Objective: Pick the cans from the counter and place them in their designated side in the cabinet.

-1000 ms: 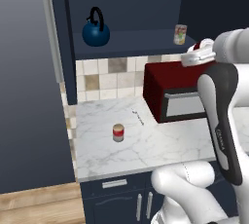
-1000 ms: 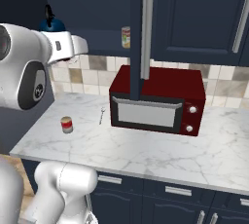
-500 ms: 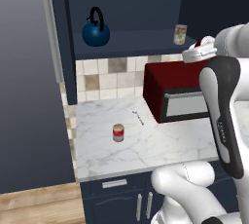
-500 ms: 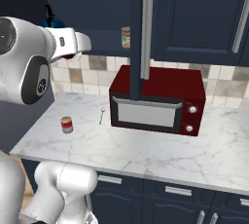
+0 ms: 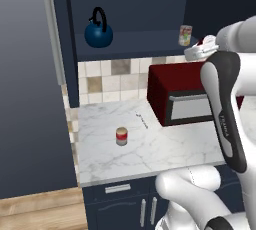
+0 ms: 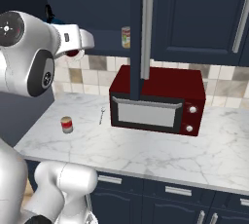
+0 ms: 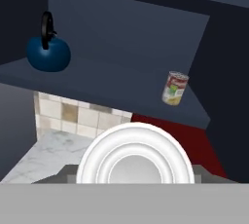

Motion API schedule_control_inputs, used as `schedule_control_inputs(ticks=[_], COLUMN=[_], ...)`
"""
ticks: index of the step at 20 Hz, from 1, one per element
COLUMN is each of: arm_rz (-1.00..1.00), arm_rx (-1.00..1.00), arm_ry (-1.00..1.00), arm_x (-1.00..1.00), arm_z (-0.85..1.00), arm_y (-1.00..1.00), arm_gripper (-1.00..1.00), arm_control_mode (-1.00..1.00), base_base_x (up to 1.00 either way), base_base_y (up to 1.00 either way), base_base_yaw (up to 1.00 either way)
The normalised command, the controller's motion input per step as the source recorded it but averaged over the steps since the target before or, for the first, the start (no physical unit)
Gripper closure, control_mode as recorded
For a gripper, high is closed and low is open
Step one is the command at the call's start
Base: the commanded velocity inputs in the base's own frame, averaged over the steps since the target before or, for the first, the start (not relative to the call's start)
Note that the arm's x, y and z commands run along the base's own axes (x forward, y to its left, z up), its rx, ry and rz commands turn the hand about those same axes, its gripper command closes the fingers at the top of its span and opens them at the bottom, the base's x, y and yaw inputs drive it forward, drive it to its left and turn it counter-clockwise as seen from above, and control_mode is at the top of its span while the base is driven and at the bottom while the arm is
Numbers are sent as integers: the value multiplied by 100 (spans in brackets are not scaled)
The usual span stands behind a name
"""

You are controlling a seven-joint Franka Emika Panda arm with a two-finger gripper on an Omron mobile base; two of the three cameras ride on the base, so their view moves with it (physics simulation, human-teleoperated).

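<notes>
With the tool (image 7: 135,175) pinching the red-and-white can (image 7: 135,131) above the microwave (image 6: 158,83), and the other can (image 5: 121,136) on the worktop (image 5: 175,146) left of it, you should probably clear the cabinet (image 7: 97,87) shelf's front edge before releasing gently.

Soft, even light on the worktop; dim cupboard; edges slightly blurred

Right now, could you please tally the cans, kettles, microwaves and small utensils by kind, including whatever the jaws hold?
Cans: 3 (counter can, shelf can, held can)
Kettle: 1
Microwave: 1
Small utensil: 1
Total: 6
</notes>
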Motion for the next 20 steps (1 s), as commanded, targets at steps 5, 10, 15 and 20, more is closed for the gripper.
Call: schedule_control_inputs(ticks=[5, 10, 15, 20], arm_rz=[0, 0, 0, 0], arm_rx=[0, 0, 0, 0], arm_ry=[0, 1, 3, 5], arm_x=[17, 22, 22, 23], arm_z=[0, 0, 0, 0], arm_y=[-7, -3, -2, -1], arm_gripper=[100, 100, 100, 100], arm_control_mode=[-100, -100, -100, -100], base_base_x=[0, 0, 0, 0], base_base_y=[0, 0, 0, 0], base_base_yaw=[0, 0, 0, 0])
